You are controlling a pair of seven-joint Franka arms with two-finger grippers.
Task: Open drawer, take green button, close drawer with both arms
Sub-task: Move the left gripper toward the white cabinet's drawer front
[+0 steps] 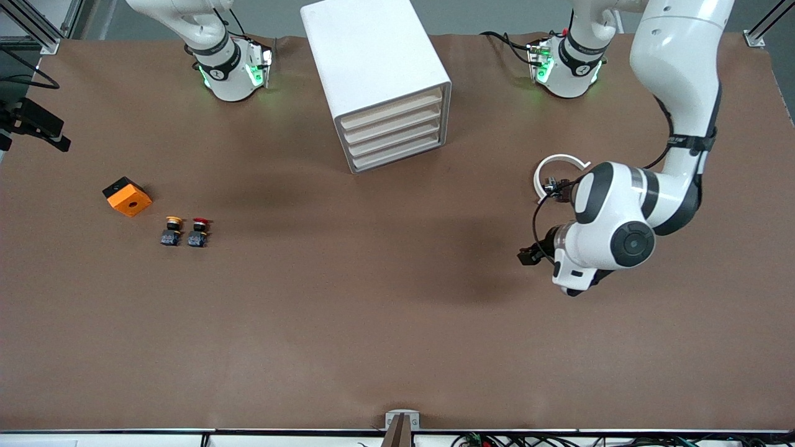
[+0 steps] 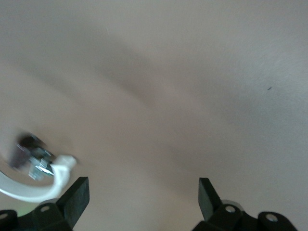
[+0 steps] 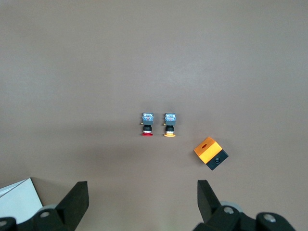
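Observation:
The white cabinet [image 1: 379,81] stands between the two arm bases, and all of its drawers [image 1: 394,133] are pushed in. The button with the green cap is out of view. My left arm [image 1: 612,233] bends low over bare table toward its own end. Its wrist covers the hand in the front view. In the left wrist view the left gripper [image 2: 143,185] is open over bare brown mat with nothing between the fingers. My right gripper [image 3: 143,185] is open and empty, high above the table, and shows at the left edge of the front view.
A yellow-capped button [image 1: 173,230] [image 3: 170,124] and a red-capped button [image 1: 199,231] [image 3: 147,124] stand side by side toward the right arm's end. An orange and black box [image 1: 127,196] [image 3: 210,152] lies close by them. A white ring [image 1: 559,174] [image 2: 33,190] sits by the left arm's wrist.

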